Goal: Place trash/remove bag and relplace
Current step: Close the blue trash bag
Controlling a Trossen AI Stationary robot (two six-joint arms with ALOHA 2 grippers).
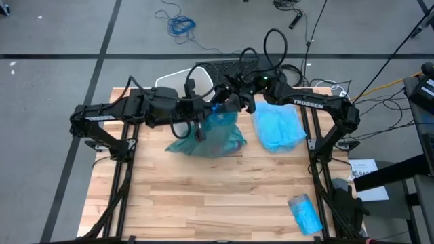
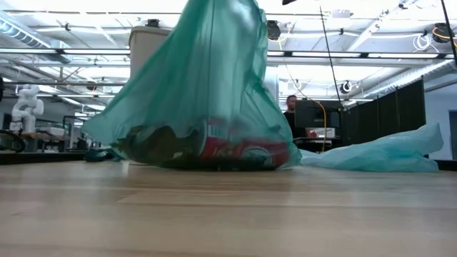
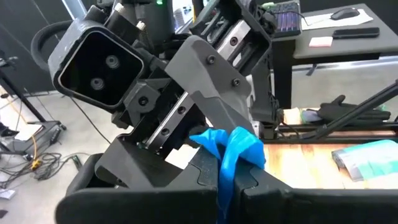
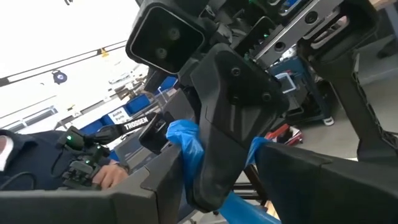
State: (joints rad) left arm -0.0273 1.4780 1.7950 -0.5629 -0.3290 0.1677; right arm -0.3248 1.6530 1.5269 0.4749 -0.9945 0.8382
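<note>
Up near the desk's (image 1: 203,203) back edge, the trash bag (image 1: 215,137) hung under both pincers, left pincer (image 3: 231,177) pinching its top, right pincer (image 4: 217,165) spread around that pinch.

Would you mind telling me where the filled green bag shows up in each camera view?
High view: green bag, centre, under both grippers.
Low view: fills the centre, trash inside.
Left wrist view: only its blue neck.
Right wrist view: blue neck.
Shared landmark: the flat pale bag.
</note>
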